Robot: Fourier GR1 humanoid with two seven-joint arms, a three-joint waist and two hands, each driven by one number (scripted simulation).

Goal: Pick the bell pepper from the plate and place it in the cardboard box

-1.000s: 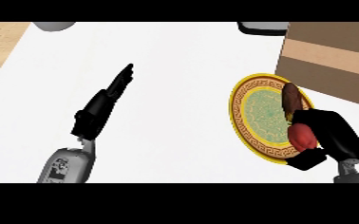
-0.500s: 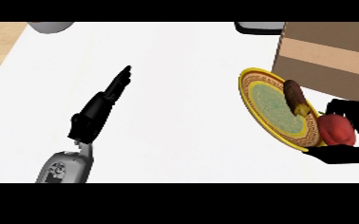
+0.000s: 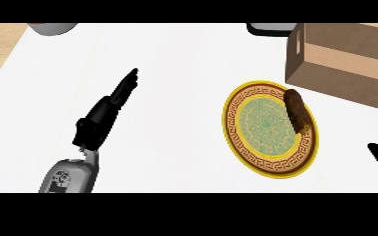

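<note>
On the counter, no bell pepper is seen on the plate (image 3: 255, 167); the cardboard box (image 3: 336, 62) stands nearby. The left hand (image 3: 103, 117) lies straight-fingered, empty. The right hand's (image 3: 373, 151) grasp cannot be told.

I can read no text, label, brand or number anywhere here, neither on the cardboard box (image 3: 341, 60) nor on the plate (image 3: 270, 129).

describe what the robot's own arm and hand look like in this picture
The left forearm is a light grey, rounded casing with small dark markings on it. A thin grey link joins it to the left hand, which is matte black, long and narrow. Of the right hand only a black sliver shows.
</note>
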